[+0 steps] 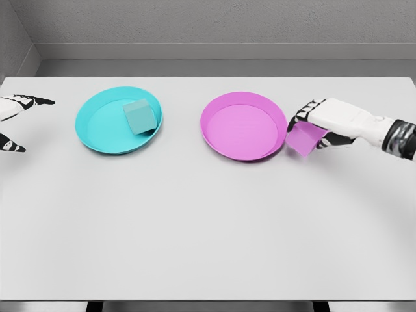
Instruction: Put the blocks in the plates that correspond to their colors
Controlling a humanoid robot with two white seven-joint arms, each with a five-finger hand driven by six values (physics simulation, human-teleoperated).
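Pink cube is gripped in the right hand fingers, just right of the round pink plate; the drop spot lies leftward. Left hand sits spread wide, far off.

Simulated room: bare table, grey walls

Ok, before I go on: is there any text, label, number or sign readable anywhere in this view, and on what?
None: no readable text in the head view.
Cyan plate: plain.
Cyan block: plain faces.
Pink plate: plain.
Pink block, held by the right hand: plain.
Left hand and table: no markings that read as text.
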